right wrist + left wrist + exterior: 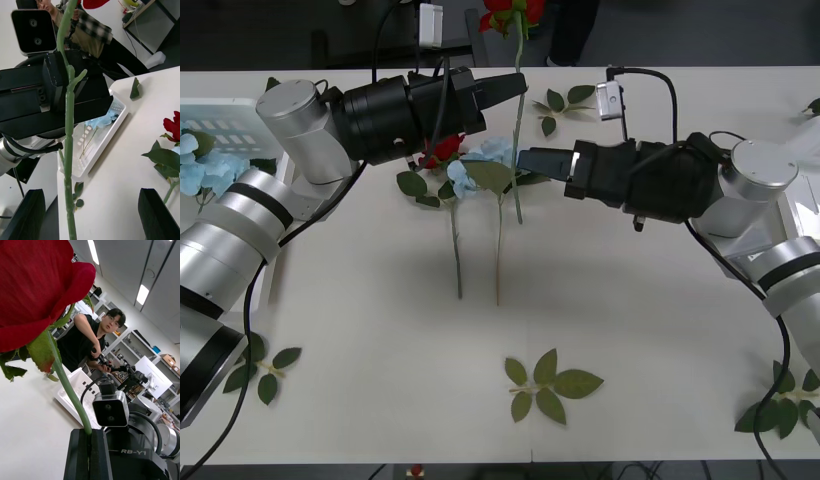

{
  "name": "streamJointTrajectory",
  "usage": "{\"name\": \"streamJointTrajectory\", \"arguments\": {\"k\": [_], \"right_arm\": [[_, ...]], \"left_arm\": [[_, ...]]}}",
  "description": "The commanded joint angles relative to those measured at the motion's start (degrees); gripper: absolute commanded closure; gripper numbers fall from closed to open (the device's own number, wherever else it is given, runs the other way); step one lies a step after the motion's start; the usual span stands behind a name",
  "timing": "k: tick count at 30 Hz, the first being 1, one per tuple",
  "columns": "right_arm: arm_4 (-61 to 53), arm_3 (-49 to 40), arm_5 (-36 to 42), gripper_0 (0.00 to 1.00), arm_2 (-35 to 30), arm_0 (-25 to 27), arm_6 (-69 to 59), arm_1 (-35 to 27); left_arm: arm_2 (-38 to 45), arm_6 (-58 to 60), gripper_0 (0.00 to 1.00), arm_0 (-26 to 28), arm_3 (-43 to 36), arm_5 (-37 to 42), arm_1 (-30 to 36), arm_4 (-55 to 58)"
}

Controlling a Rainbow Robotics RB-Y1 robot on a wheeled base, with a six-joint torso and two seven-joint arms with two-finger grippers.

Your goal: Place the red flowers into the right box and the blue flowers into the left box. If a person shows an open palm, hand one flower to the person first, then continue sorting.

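From above, my left gripper (515,88) is pinched on the stem of a red rose (505,18) held upright over the table's far side, while my right gripper (525,160) reaches in just below it, so this reads to me as a hand-over between arms toward the right box (790,205). My right wrist view shows its fingers (24,213) spread wide with the green stem (68,150) between them, not yet clamped, and the left box (112,123) beyond already holding a blue flower (101,120). My left wrist view shows its black fingers (90,453) shut on the stem under the bloom, keeping it steady.
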Motion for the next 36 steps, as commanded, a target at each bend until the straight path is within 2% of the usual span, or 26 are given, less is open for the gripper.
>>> {"name": "streamJointTrajectory", "arguments": {"k": [1, 2, 5, 6, 7, 8, 24, 25, 26, 27, 28, 36], "right_arm": [[-0.41, -2.1, -2.36, 0.29, 1.09, -3.54, 1.64, 1.75], [-0.5, -2.1, -2.71, 0.33, 1.36, -3.72, 1.64, 1.93], [-0.41, -2.18, -3.41, 0.6, 1.88, -4.07, 1.56, 2.19], [-0.41, -2.1, -3.68, 0.83, 2.06, -4.16, 1.47, 2.19], [-0.41, -2.1, -3.68, 0.92, 2.06, -4.25, 1.38, 2.19], [-0.41, -2.1, -3.68, 0.98, 2.06, -4.16, 1.29, 2.19], [-1.64, -2.1, -2.62, 1.0, 2.06, -3.98, 0.85, 0.96], [-2.0, -2.1, -2.1, 1.0, 1.97, -3.9, 0.77, 0.17], [-2.44, -2.1, -1.57, 1.0, 1.79, -3.81, 0.77, -0.71], [-2.96, -2.18, -1.22, 1.0, 1.71, -3.72, 0.85, -1.5], [-3.23, -2.1, -0.86, 1.0, 1.62, -3.72, 0.77, -1.94], [-6.48, -2.1, 3.44, 1.0, -1.19, -0.56, -0.03, -11.61]], "left_arm": [[-0.13, 0.55, 1.0, -2.08, -2.16, 1.01, 0.06, 0.03], [-0.13, 0.55, 1.0, -2.08, -2.16, 0.93, 0.06, 0.03], [-0.13, 0.55, 1.0, -2.08, -2.25, 1.01, 0.06, 0.03], [-0.13, 0.55, 1.0, -2.08, -2.16, 1.01, -0.03, 0.03], [-0.13, 0.55, 1.0, -2.08, -2.16, 1.01, 0.06, 0.03], [-0.13, 0.55, 1.0, -2.08, -2.16, 1.01, 0.06, 0.03], [-0.21, 0.55, 0.99, -1.72, -2.16, 1.28, 0.06, 0.21], [-0.21, 0.55, 0.76, -1.55, -2.16, 1.28, 0.06, 0.47], [-0.21, 0.55, 0.3, -1.46, -2.16, 1.28, 0.06, 0.73], [-0.21, 0.55, 0.11, -1.46, -2.16, 1.28, -0.03, 0.82], [-0.21, 0.55, 0.01, -1.46, -2.16, 1.37, 0.06, 0.82], [-0.21, 0.55, 0.0, -1.37, -2.16, 2.07, 0.06, 1.09]]}}
